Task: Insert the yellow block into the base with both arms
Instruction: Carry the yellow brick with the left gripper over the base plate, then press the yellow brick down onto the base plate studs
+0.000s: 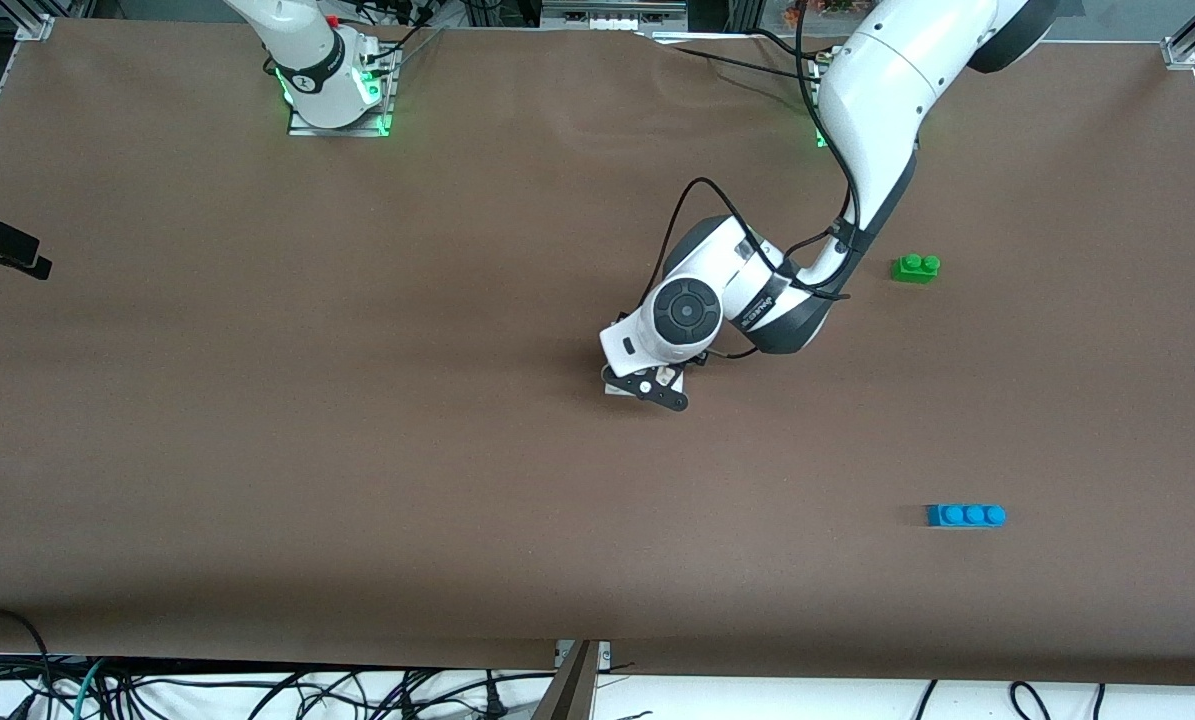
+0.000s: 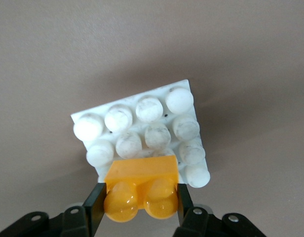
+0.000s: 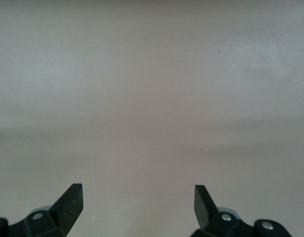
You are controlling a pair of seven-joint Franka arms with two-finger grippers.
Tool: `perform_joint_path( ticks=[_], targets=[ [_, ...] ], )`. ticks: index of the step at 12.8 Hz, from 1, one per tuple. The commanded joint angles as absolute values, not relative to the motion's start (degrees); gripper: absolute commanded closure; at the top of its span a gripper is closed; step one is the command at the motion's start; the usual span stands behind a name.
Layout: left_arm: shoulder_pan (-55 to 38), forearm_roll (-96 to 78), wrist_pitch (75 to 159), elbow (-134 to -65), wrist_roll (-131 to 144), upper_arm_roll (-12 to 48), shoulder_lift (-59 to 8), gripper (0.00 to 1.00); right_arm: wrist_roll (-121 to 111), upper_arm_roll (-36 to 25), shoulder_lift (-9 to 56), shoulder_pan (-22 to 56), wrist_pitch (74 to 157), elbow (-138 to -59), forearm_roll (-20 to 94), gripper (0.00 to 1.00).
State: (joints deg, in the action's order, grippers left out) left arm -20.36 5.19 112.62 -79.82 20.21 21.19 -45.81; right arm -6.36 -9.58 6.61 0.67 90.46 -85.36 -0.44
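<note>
Brown table (image 1: 357, 400) — left gripper (image 2: 140, 202) clamps the yellow block (image 2: 142, 190) on the base (image 2: 142, 128) edge; right gripper (image 3: 138, 203) waits, spread, empty.

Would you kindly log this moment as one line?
left gripper: shut on yellow block, over base | right gripper: open, waiting

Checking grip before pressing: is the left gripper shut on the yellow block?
Yes, shut: the left gripper's fingers clamp both sides of the yellow block over the base.

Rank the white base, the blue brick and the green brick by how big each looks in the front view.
1. blue brick
2. green brick
white base: mostly hidden under the left gripper, so unranked.
</note>
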Motion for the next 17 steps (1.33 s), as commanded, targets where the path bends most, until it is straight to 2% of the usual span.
perform_joint_path(
  ticks=[1,9,12,13,15,17],
  targets=[
    [-21.97,5.71,112.5,-78.4,23.29,20.74,-46.85,0.63,-6.94,-9.32,6.15,0.7,90.26,-85.43,-1.23,0.0],
    [-22.24,6.42,112.41,-79.37,31.82,20.57,-47.72,0.65,-6.94,-9.32,6.24,0.7,90.35,-85.34,-1.32,0.0],
    [-22.24,6.42,112.41,-79.37,31.9,20.57,-47.81,0.6,-6.94,-9.32,6.24,0.7,90.35,-85.34,-1.32,0.0],
    [-22.32,6.5,112.41,-79.37,31.9,20.57,-47.9,0.53,-6.94,-9.32,6.24,0.7,90.35,-85.34,-1.67,0.0],
    [-22.24,6.5,112.41,-79.28,31.82,20.57,-47.73,0.0,-6.94,-9.23,6.24,0.7,90.44,-85.34,-2.11,0.0],
    [-22.06,6.42,111.89,-79.1,31.9,20.57,-47.11,0.0,-6.86,-9.23,6.42,0.7,90.44,-85.34,-2.11,0.0]
  ],
)
